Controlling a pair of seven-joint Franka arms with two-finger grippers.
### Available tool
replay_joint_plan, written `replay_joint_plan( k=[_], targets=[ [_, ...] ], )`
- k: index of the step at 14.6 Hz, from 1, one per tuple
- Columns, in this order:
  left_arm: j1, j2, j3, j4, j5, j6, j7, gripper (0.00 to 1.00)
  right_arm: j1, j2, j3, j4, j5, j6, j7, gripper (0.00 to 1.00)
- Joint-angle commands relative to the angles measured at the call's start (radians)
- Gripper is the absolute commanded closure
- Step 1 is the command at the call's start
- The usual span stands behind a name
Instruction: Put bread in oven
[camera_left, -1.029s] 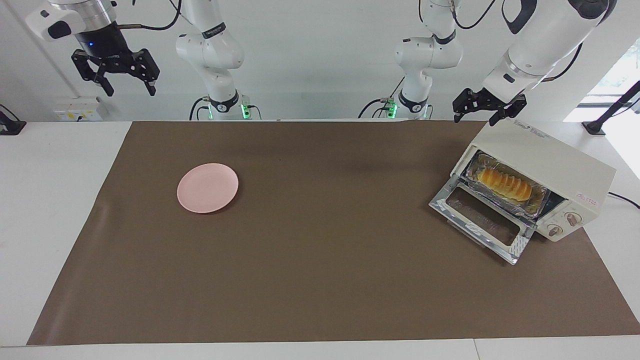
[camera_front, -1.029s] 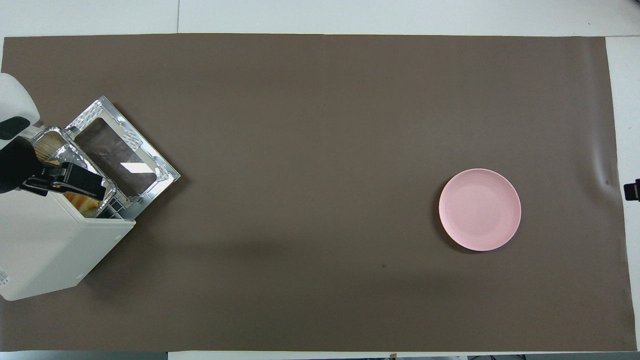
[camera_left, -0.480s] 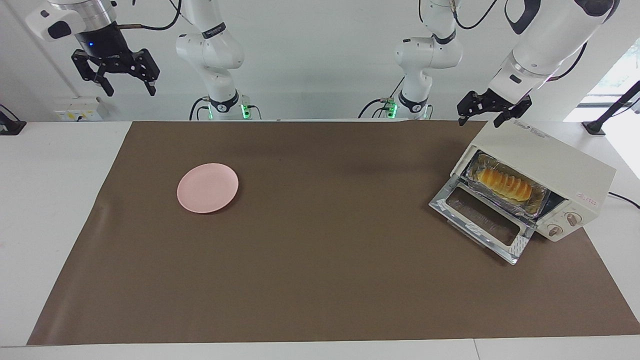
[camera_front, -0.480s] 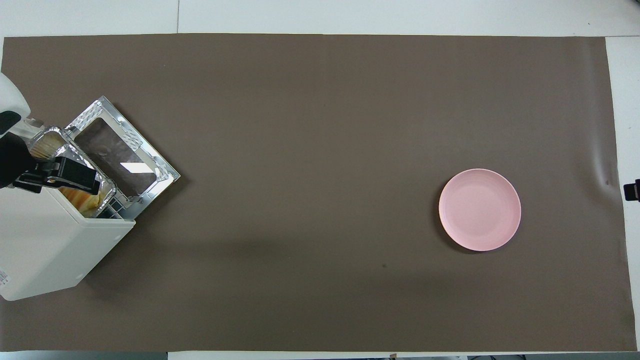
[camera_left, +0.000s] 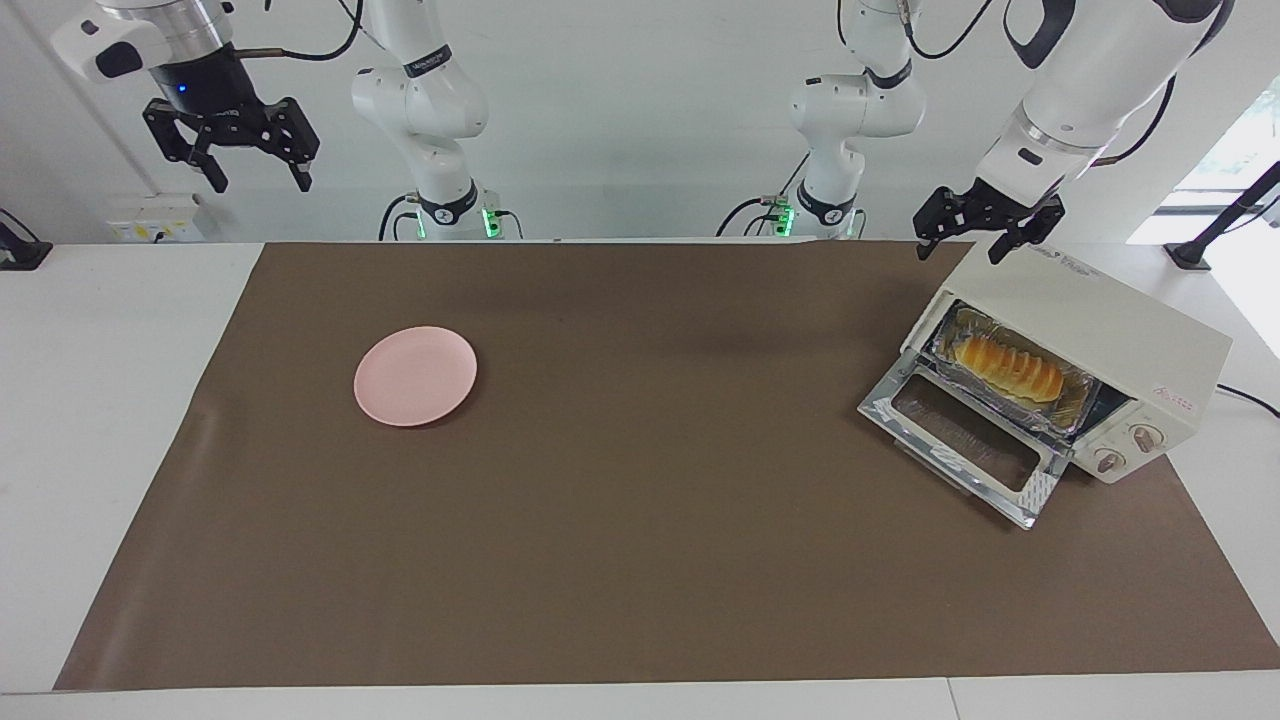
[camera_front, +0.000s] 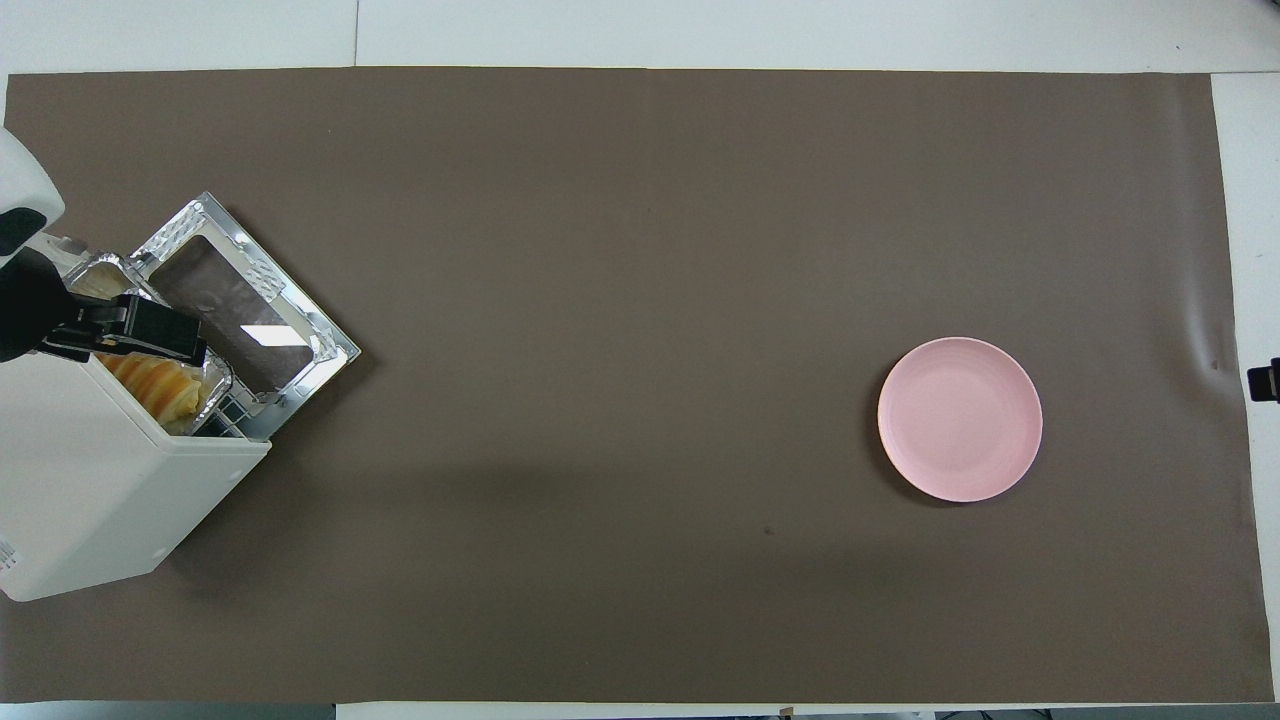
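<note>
Right gripper waits up high, fingers spread, empty. Left gripper hangs open over the oven. Bread sits inside in the foil tray; I'd swing the door up gently without nudging it.

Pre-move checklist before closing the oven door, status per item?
1. Ridged yellow-orange bread loaf in crinkled silver foil tray inside boxy cream-white toaster oven: ok.
2. Glass-windowed drop-down door open, nothing lying on it: ok.
3. Left gripper open, empty, over the oven's top: ok.
4. Right gripper open, empty, raised at its own end, waiting: ok.
5. Round pink plate empty: ok.
6. Tray pushed fully in: cannot tell.
</note>
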Motion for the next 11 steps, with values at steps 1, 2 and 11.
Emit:
replay_joint_plan(
  k=[1,2,11],
  targets=[
    [-0.011,-0.016,-0.005,-0.027,0.018,0.022,0.007,0.00,-0.007,-0.017,0.004,-0.011,-0.003,-0.011,-0.019,0.00],
    [-0.011,-0.016,-0.005,-0.027,0.018,0.022,0.022,0.00,-0.007,-0.017,0.004,-0.011,-0.003,-0.011,-0.019,0.00],
    [-0.019,-0.020,-0.004,-0.049,0.014,0.027,0.056,0.00,-0.005,-0.017,0.004,-0.011,-0.003,-0.011,-0.019,0.00]
  ],
)
